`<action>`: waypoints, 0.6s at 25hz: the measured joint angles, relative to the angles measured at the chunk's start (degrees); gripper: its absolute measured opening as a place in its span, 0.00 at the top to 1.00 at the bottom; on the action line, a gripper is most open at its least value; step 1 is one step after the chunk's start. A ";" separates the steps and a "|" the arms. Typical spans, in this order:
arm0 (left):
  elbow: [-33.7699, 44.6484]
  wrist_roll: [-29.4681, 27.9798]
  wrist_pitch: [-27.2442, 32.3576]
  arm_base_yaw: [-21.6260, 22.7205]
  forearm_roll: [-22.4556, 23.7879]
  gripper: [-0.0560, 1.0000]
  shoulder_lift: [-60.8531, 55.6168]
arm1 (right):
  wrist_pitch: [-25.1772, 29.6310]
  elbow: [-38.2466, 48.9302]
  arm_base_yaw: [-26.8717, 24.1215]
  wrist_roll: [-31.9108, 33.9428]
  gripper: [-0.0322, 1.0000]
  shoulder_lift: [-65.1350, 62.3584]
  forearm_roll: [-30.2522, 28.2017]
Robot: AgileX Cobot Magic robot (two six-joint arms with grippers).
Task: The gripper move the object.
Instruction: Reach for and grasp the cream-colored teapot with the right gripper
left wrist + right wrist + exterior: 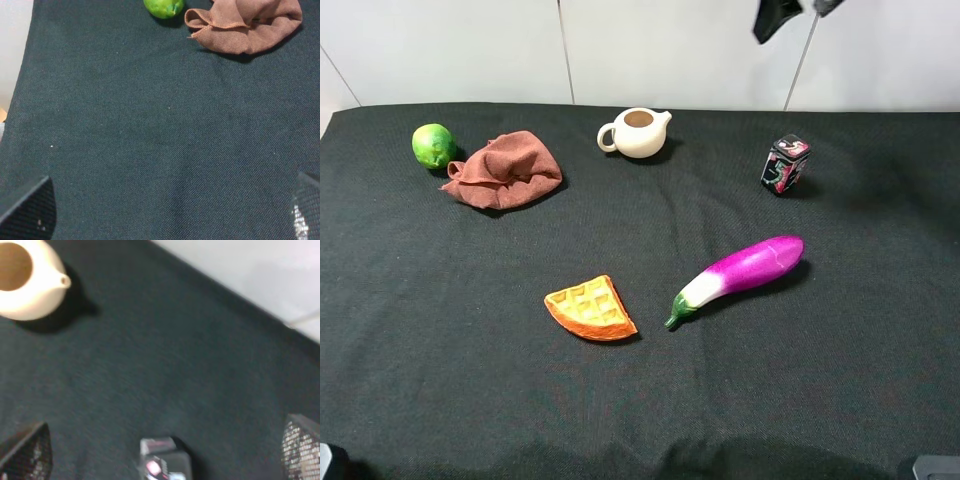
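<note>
The object, a squat cream-white teapot [638, 132] with a brown inside and no lid, stands on the black cloth at the back centre, spout pointing right. The right wrist view shows the teapot [25, 282] off to one side, well apart from the fingers. My right gripper [800, 10] hangs high at the top edge, up and to the right of the teapot. In its own view the right gripper [167, 427] is open and holds nothing. My left gripper [175, 177] is open over bare cloth, empty, and its fingers do not show in the high view.
A green lime [433, 145] and a crumpled brown cloth [505, 170] lie at the back left. A small dark tin [785, 163] stands right of the teapot, below the right gripper. A purple eggplant [740, 275] and a waffle wedge [590, 308] lie nearer the front.
</note>
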 joint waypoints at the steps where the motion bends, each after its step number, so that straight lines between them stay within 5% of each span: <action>1: 0.00 0.00 0.00 0.00 0.00 0.01 0.00 | 0.00 -0.24 0.78 0.00 0.30 0.46 0.00; 15: 0.00 0.00 0.00 0.00 0.02 0.01 0.00 | 1.31 -6.09 11.21 -0.57 0.30 8.52 0.06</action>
